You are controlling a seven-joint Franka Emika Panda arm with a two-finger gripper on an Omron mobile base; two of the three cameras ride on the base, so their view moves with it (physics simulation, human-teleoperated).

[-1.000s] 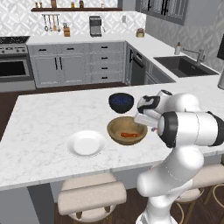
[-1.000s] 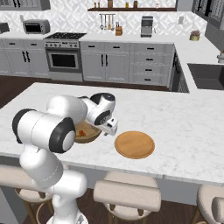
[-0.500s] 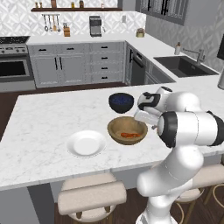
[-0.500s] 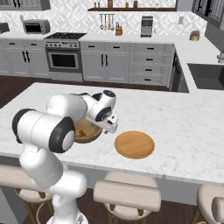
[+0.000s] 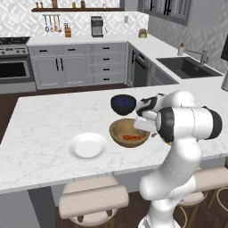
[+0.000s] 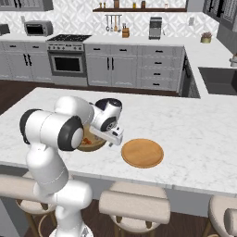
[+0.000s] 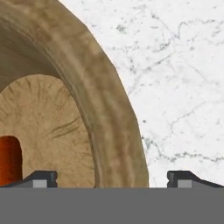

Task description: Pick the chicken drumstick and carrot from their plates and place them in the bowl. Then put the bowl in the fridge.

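Two finger tips straddle the rim of the wide shallow light-brown wooden bowl (image 7: 109,109) in the hand view: one over the bowl's inside at lower left, one over the white marble desk (image 7: 175,78) at lower right. The hand (image 7: 112,178) is spread wide, holding nothing. The rim wall runs from upper left down to bottom centre, between the tips. An orange-red piece, probably the carrot (image 7: 9,159), lies inside at far left. Likely next: close on the rim.

The white marble table (image 5: 44,116) carries a wooden bowl (image 5: 119,133), a dark blue bowl (image 5: 123,103), a white plate (image 5: 88,146) and a flat wooden plate (image 6: 142,152).
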